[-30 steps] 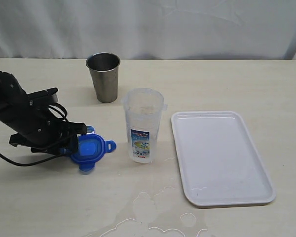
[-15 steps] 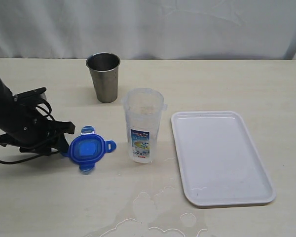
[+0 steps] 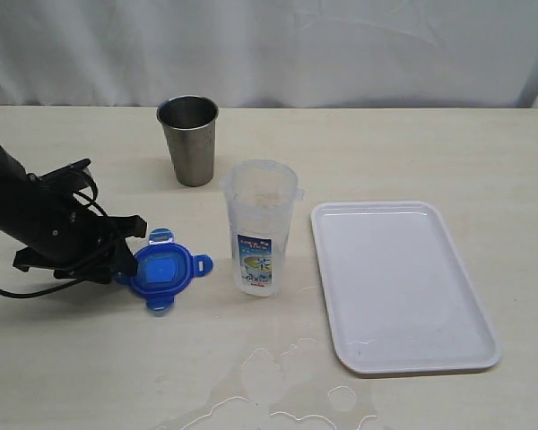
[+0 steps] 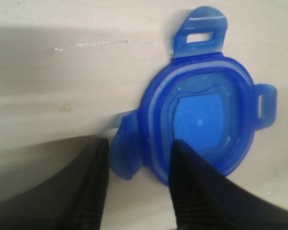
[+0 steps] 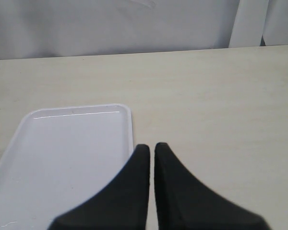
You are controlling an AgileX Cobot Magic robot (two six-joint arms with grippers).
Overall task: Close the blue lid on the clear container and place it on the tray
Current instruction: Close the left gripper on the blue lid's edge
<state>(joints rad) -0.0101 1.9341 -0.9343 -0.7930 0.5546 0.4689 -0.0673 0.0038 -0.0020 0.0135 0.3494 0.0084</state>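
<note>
Approach resumed

Translucent blue snap-flap lid (image 3: 165, 270) lies beside the tall clear plastic container (image 3: 261, 228), which stands unlidded, its contents unclear. Left gripper (image 4: 137, 189) has come back in, jaws apart astride one flap, not yet clamped: pickup looks near. Beyond the container, flat white tray (image 3: 403, 349) sits bare. Right gripper (image 5: 151, 158) is pinched closed.

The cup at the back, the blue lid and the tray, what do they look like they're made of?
The cup looks like metal, probably stainless steel: brushed grey wall with dull reflections.
The blue lid looks like glossy translucent plastic: the table shows faintly through its flaps.
The tray is likely white plastic: smooth, with a soft sheen and a moulded rounded rim.
</note>
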